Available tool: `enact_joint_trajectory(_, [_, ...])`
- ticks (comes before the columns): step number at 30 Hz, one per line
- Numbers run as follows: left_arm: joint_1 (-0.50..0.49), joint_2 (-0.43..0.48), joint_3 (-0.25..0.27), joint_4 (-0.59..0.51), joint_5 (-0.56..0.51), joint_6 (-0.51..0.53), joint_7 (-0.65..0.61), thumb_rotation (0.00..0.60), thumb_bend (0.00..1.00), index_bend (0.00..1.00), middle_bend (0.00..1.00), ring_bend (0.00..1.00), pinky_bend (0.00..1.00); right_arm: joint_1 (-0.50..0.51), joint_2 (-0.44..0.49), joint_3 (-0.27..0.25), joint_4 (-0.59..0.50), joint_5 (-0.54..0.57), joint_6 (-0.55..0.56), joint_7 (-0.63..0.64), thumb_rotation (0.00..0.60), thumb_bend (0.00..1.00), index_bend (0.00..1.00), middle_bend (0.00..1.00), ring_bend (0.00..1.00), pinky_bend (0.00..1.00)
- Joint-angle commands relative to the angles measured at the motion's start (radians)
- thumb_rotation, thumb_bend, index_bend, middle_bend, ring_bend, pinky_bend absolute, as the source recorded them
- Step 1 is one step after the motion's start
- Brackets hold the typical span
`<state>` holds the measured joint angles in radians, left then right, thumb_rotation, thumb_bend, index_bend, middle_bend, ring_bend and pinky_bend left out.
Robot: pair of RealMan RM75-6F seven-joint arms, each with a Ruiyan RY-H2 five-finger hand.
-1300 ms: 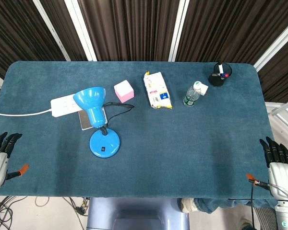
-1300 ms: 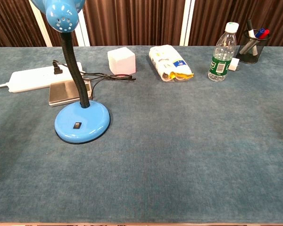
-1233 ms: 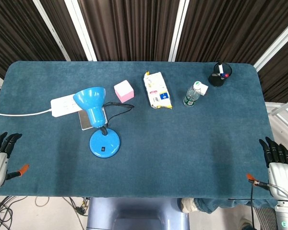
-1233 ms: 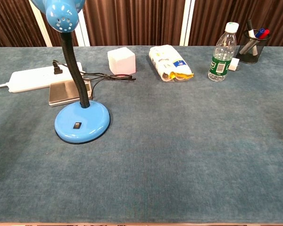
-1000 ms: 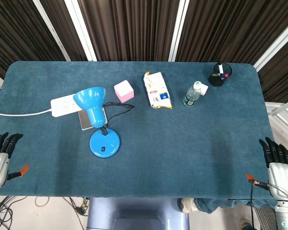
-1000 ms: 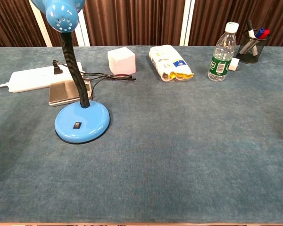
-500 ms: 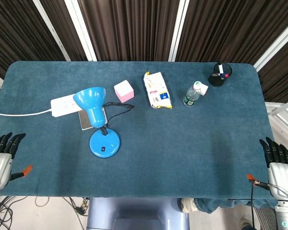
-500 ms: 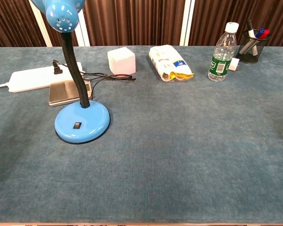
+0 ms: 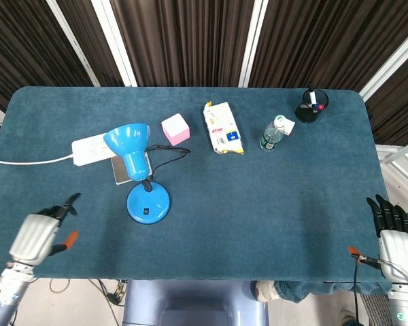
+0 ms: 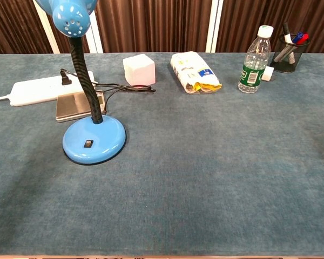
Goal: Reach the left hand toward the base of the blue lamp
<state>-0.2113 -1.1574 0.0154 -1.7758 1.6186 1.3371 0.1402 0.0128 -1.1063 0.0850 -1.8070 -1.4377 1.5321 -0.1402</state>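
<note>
The blue lamp stands left of the table's centre, with its round base [image 9: 148, 204] on the cloth and its shade [image 9: 127, 145] bent over it. The chest view shows the base [image 10: 93, 141] with a small black switch, and a black gooseneck rising from it. My left hand [image 9: 39, 232] hovers over the front-left part of the table, its dark fingers pointing toward the base from well to the left of it. It holds nothing. My right hand [image 9: 394, 236] stays at the front-right table edge, fingers straight and empty. Neither hand shows in the chest view.
A white power strip [image 9: 92, 149] and a silver flat box [image 9: 124, 170] lie behind the lamp, with the black cord [image 9: 168, 153] trailing between them. Further back are a pink cube [image 9: 175, 128], a snack packet [image 9: 222, 128], a water bottle [image 9: 273, 133] and a pen holder [image 9: 312, 106].
My left hand has come in from the table's left edge, moving right over the cloth toward the lamp base. The right hand and the objects have not moved.
</note>
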Motion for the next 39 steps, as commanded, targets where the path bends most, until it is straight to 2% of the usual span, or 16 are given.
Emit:
enact_joint_trajectory(1, [-0.083,-0.052,0.001,-0.001,0.011,-0.125,0.009,0.600,0.48,0.11,0.61,0.61,0.69,0.000,0.000,0.001,-0.002,0.002,-0.001,0.001,0.600,0.11,0.01,0.02,0.04,0.00])
enact_joint_trajectory(7, [-0.151,-0.147,-0.025,0.016,-0.097,-0.273,0.118,0.600,0.54,0.10,0.64,0.64,0.70,-0.002,-0.002,0.005,-0.006,0.012,0.005,-0.006,0.600,0.11,0.01,0.02,0.04,0.00])
enact_joint_trajectory(15, [-0.191,-0.261,-0.049,0.073,-0.229,-0.348,0.241,0.600,0.55,0.09,0.64,0.64,0.70,-0.002,-0.004,0.009,-0.007,0.027,0.001,-0.015,0.600,0.11,0.01,0.02,0.04,0.00])
enact_joint_trajectory(24, [-0.208,-0.331,-0.058,0.121,-0.307,-0.344,0.334,0.600,0.55,0.09,0.63,0.64,0.70,0.000,-0.005,0.010,-0.006,0.028,0.000,-0.016,0.600,0.11,0.01,0.02,0.04,0.00])
enact_joint_trajectory(39, [-0.230,-0.361,-0.036,0.154,-0.351,-0.365,0.368,0.600,0.55,0.09,0.62,0.64,0.70,0.000,-0.009,0.013,-0.003,0.038,-0.002,-0.020,0.600,0.11,0.01,0.02,0.04,0.00])
